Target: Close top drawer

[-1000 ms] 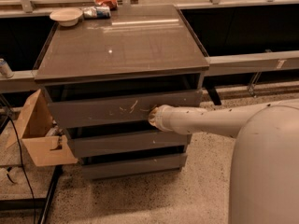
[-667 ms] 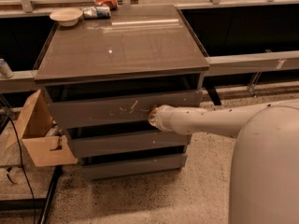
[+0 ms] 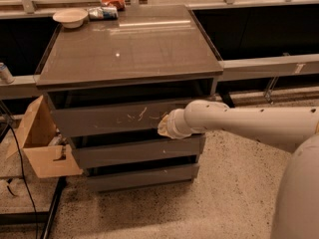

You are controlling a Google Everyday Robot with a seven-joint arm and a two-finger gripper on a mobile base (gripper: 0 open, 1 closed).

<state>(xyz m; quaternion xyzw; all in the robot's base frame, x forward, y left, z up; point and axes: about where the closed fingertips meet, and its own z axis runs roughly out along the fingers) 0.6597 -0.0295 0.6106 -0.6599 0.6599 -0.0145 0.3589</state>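
The top drawer is a wide grey front panel with pale scratch marks near its centre-right, just under the cabinet's top. It stands slightly out from the cabinet, with a dark gap above it. My gripper is at the end of the white arm that reaches in from the right, and it rests against the right part of the drawer front, next to the scratches. Two plain grey drawer fronts sit below, the middle one and the bottom one.
A white bowl, a can and a red packet lie at the back of the cabinet top. An open cardboard box stands on the floor to the left, beside a black cable. Counters run behind.
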